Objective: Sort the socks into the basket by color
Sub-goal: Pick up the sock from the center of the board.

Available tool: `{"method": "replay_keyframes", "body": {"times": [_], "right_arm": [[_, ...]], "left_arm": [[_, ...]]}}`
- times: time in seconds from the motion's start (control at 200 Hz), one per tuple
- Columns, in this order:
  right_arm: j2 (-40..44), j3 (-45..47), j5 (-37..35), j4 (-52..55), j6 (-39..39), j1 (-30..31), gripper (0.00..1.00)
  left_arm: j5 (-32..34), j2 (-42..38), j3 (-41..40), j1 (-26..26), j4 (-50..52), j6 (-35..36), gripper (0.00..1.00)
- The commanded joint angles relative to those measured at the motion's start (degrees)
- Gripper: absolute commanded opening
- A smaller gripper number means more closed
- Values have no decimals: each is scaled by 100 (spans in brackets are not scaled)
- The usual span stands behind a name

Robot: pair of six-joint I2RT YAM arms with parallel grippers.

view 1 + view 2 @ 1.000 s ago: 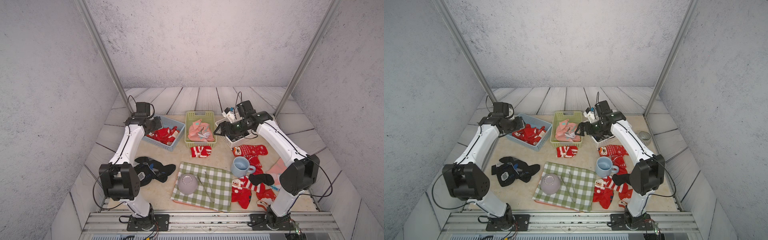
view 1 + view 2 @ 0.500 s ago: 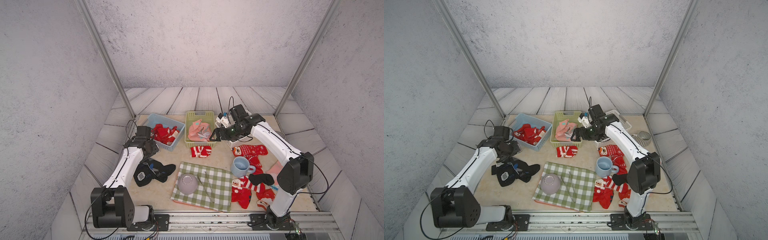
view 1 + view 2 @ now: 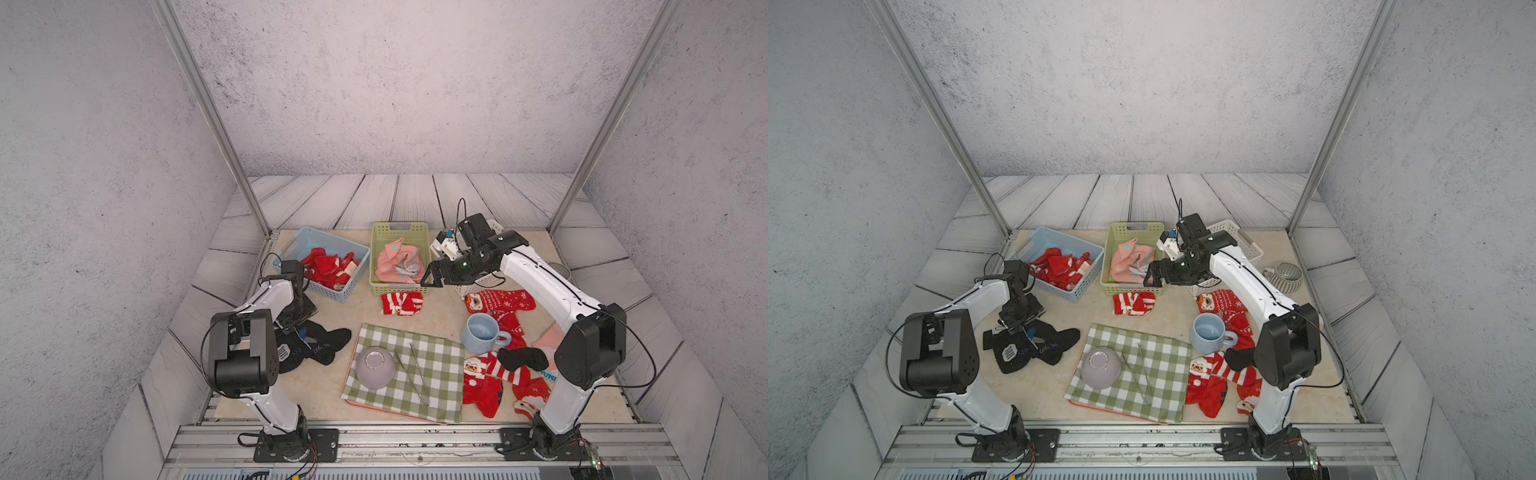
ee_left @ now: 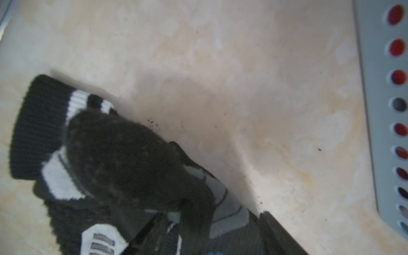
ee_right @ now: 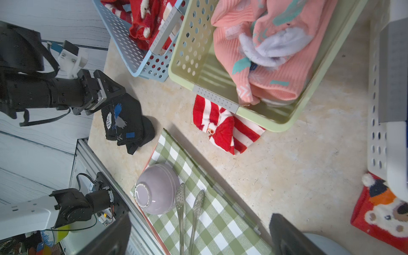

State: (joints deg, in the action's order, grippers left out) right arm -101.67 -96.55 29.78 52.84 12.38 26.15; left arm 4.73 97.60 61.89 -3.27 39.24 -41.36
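Note:
My left gripper (image 3: 297, 321) is down on the pile of black socks (image 3: 320, 347) at the front left. Its jaws stand open astride a black, grey-striped sock (image 4: 132, 159). Red socks fill the blue basket (image 3: 291, 245), and pink socks (image 3: 399, 259) lie in the green basket (image 3: 380, 232). My right gripper (image 3: 432, 277) hangs open and empty over the green basket's front rim, above a red striped sock (image 5: 223, 125). More red socks (image 3: 500, 301) lie at the right and front right (image 3: 484, 384), with a black sock (image 3: 521, 358) and a pink one (image 3: 547, 343).
The white basket (image 3: 1233, 232) sits mostly hidden under my right arm. A blue mug (image 3: 482, 332) stands among the right-hand socks. On the green checked cloth (image 3: 436, 365) lie an upturned purple bowl (image 3: 375, 368) and metal tongs (image 5: 185, 212). A striped cup (image 3: 1285, 276) stands far right.
My left arm swung from over the blue basket down to the black socks at the front left. My right gripper sank a little by the green basket's front.

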Motion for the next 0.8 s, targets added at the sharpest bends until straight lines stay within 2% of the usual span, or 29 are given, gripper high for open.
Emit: {"method": "replay_keyframes", "body": {"times": [0.0,0.055,0.155,0.255,0.33,0.535,0.676,0.796], "right_arm": [[227,-3,-97,-6,-104,12,99],[207,-34,-95,6,-104,4,99],[166,-56,-71,0,-105,3,99],[106,-74,-12,-7,-87,4,99],[39,-107,82,-10,-78,4,99],[-102,-236,277,-10,-34,8,99],[-160,-350,412,-17,-6,21,99],[-186,-418,585,-76,46,30,99]], "left_arm": [[-38,162,49,-40,-98,-82,64],[-104,218,73,-37,-114,-40,54],[-253,89,25,-22,-172,-12,25],[-275,-208,-32,-9,-125,34,8],[-223,-495,-36,19,21,77,0],[-359,-1569,-60,59,267,297,0],[-894,-2259,-21,83,181,643,0],[-1281,-2541,184,161,227,827,0]]}}
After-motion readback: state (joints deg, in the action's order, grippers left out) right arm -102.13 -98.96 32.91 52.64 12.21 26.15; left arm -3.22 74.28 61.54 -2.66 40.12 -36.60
